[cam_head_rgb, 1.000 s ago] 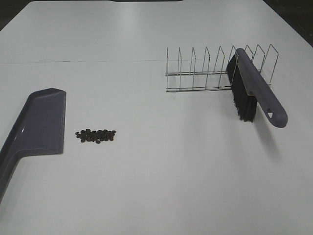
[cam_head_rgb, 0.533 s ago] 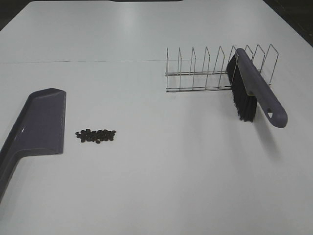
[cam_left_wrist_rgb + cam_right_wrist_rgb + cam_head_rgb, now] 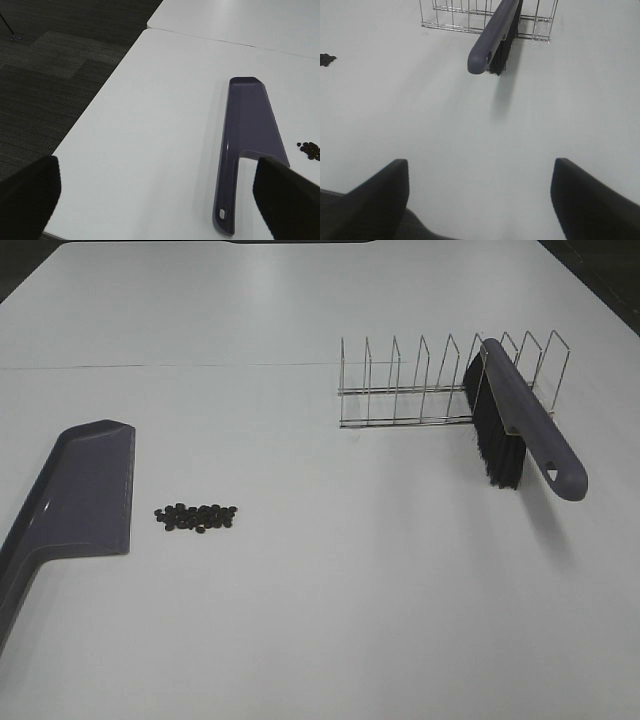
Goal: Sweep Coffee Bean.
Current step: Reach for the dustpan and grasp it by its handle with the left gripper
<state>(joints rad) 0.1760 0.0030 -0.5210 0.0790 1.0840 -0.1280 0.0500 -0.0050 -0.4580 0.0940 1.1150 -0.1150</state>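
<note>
The coffee bean [image 3: 197, 517] cluster lies on the white table, just right of the purple dustpan [image 3: 85, 490] at the left. A purple brush [image 3: 520, 420] with black bristles leans in the wire rack [image 3: 420, 390] at the right, handle toward the front. Neither gripper appears in the high view. In the left wrist view my left gripper [image 3: 155, 165] stands open over the table's left edge, short of the dustpan [image 3: 247, 135] handle, with the coffee bean [image 3: 310, 149] beyond. My right gripper [image 3: 480, 165] is open and empty, well back from the brush [image 3: 495, 35] handle.
The table's left edge drops to dark carpet [image 3: 55, 65]. A seam [image 3: 170, 366] runs across the table behind the rack. The wire rack [image 3: 450, 15] has several upright dividers around the brush head.
</note>
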